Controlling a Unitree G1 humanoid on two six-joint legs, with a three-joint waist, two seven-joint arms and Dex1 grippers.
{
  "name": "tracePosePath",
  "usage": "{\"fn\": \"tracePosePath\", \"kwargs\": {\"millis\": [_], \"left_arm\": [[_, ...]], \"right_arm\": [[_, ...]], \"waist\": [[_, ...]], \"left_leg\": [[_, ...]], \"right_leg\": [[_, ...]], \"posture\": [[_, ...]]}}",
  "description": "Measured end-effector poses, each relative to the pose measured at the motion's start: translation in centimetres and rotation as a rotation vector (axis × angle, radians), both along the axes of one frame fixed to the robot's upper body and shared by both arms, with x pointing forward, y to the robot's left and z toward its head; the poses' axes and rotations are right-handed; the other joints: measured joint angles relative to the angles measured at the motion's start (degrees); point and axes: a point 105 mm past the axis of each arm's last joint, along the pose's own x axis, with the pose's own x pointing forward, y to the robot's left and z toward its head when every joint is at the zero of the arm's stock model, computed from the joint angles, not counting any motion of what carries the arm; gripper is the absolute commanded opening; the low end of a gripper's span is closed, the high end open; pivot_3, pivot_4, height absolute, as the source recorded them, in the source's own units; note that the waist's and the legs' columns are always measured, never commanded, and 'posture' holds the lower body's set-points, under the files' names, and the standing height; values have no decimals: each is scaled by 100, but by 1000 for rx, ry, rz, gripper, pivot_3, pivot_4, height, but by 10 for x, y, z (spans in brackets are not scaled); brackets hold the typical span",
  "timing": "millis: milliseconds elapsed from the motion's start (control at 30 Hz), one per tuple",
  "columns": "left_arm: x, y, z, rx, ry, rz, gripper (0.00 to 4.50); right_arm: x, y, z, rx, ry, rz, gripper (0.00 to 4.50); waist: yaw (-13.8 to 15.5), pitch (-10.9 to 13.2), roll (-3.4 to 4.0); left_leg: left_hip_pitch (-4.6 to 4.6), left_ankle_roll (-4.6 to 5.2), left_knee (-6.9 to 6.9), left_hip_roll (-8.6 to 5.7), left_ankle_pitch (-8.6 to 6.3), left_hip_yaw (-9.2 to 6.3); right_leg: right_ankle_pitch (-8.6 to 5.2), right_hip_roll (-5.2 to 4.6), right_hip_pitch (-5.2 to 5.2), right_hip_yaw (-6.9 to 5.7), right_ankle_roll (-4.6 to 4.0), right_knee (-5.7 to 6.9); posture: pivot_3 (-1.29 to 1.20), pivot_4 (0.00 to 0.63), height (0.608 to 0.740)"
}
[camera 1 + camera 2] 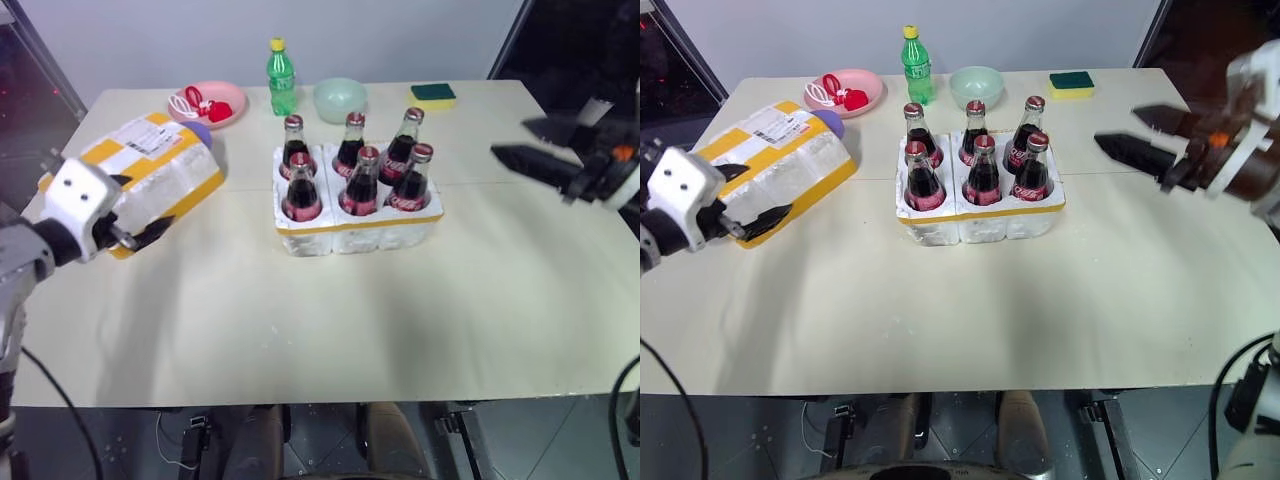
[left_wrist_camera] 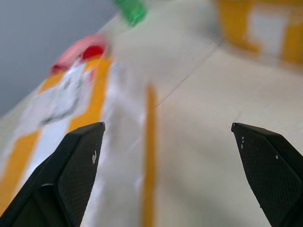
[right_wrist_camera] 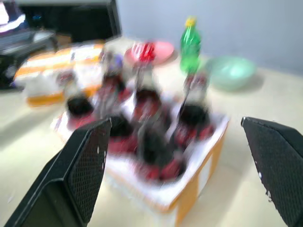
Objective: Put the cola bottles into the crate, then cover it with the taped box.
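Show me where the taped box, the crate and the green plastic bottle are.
taped box (image 1: 780,150), right eye view, on its top face near the shipping label.
crate (image 1: 985,222), right eye view, on its white front wall below the yellow band.
green plastic bottle (image 1: 282,80), left eye view, on its body.

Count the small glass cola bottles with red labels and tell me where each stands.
6, all upright in the low white foam crate, one per well: back row; front row. None appears hidden.
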Motion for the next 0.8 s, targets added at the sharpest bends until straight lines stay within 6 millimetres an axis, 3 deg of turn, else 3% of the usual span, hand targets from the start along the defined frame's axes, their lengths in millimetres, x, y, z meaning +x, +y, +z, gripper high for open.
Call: {"fn": "tracePosePath", "kwargs": {"millis": [100,233,433,600,800], "left_arm": [[-1,38,-21,171,16,157,4500],[10,64,-38,329,-7,294,4500],[28,78,-63,409,-8,379,4500],[35,94,-72,450,-3,451,4500],[56,88,-76,442,-16,433,4500]], "right_arm": [[-12,4,-18,-23,64,56,4484],[-37,27,-8,-55,17,214,4484],[-49,31,-1,-93,-2,248,4484],[-58,29,2,-138,5,248,4484],[-66,28,9,-134,-15,247,4484]], "waist": [[1,1,4],[70,-1,0],[166,-7,-11],[147,-10,-16],[155,-13,-21]], "left_leg": [[1,0,1,0,0,2],[0,0,7,1,0,1],[-1,0,9,1,0,1],[-2,-1,8,1,0,0],[-2,-1,15,0,0,0]], "right_leg": [[0,-1,-3,1,0,5],[2,-1,0,0,3,6],[11,-1,0,-2,21,7],[14,-1,-1,-3,25,8],[15,-1,1,-3,26,10]], "posture": [[0,150,739],[0,150,739],[0,150,739],[0,150,739],[0,150,739]]}}
